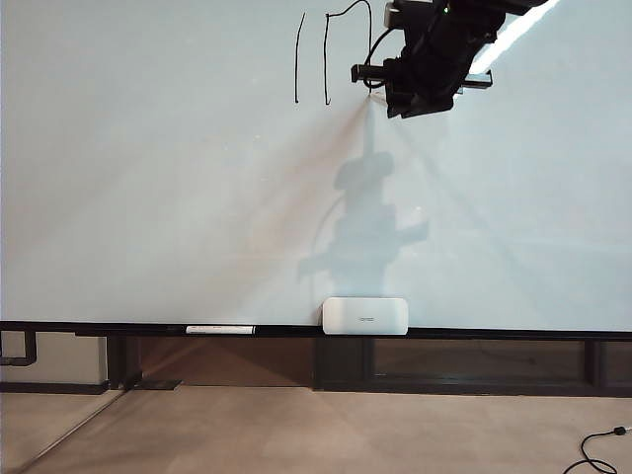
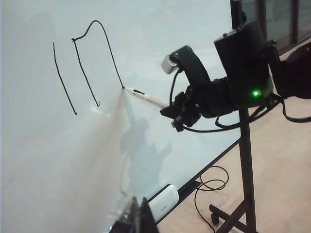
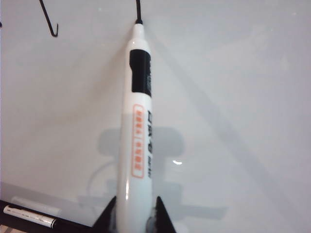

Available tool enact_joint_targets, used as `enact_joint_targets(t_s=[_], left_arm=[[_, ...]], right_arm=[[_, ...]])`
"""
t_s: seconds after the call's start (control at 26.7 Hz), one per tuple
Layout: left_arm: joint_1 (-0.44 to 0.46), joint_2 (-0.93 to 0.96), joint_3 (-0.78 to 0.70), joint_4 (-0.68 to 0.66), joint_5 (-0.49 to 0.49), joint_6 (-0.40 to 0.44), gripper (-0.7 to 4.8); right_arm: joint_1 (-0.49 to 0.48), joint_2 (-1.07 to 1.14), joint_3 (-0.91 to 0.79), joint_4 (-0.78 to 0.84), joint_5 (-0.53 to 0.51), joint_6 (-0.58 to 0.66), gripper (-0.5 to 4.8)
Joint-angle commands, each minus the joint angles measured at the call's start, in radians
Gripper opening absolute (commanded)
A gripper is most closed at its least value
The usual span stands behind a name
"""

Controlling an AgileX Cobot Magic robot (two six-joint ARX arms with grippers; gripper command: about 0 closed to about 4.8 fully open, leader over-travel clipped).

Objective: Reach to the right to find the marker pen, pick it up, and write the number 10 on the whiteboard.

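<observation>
Here your right wrist view shows the right gripper clamped on the pen, white with a black band, tip touching the board. The left gripper barely shows; its jaws are shut. The 10 is unfinished.

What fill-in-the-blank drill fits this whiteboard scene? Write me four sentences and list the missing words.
1. The right gripper is shut on the ____, whose tip touches the whiteboard.
2. The "1" stroke is finished, while the ____ beside it is not yet closed.
3. The white rounded box rests on the board's dark ____.
4. The spare long marker lies on that rail to the ____ of the box in the exterior view.

Missing words: marker pen; 0; rail; left
</observation>
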Motion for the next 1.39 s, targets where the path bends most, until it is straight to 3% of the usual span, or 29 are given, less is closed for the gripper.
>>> enact_joint_targets(t_s=[0.04, 0.52, 0.82, 1.01, 1.39], left_arm=[[0.002, 0.002, 0.006, 0.016, -0.003, 0.004, -0.06], [0.002, 0.003, 0.006, 0.012, -0.045, 0.001, -0.06], [0.002, 0.003, 0.006, 0.012, -0.046, -0.005, -0.06], [0.002, 0.003, 0.006, 0.014, -0.094, -0.010, -0.06], [0.002, 0.013, 0.005, -0.011, -0.062, -0.014, -0.06]], right_arm=[[0.002, -0.005, -0.010, 0.050, -0.005, 0.012, -0.02], [0.098, -0.003, -0.009, 0.115, -0.035, 0.009, -0.02], [0.098, 0.010, -0.009, 0.124, -0.044, 0.013, -0.02], [0.098, 0.023, -0.009, 0.134, -0.043, 0.013, -0.02], [0.097, 0.035, -0.008, 0.167, -0.043, 0.016, -0.02]])
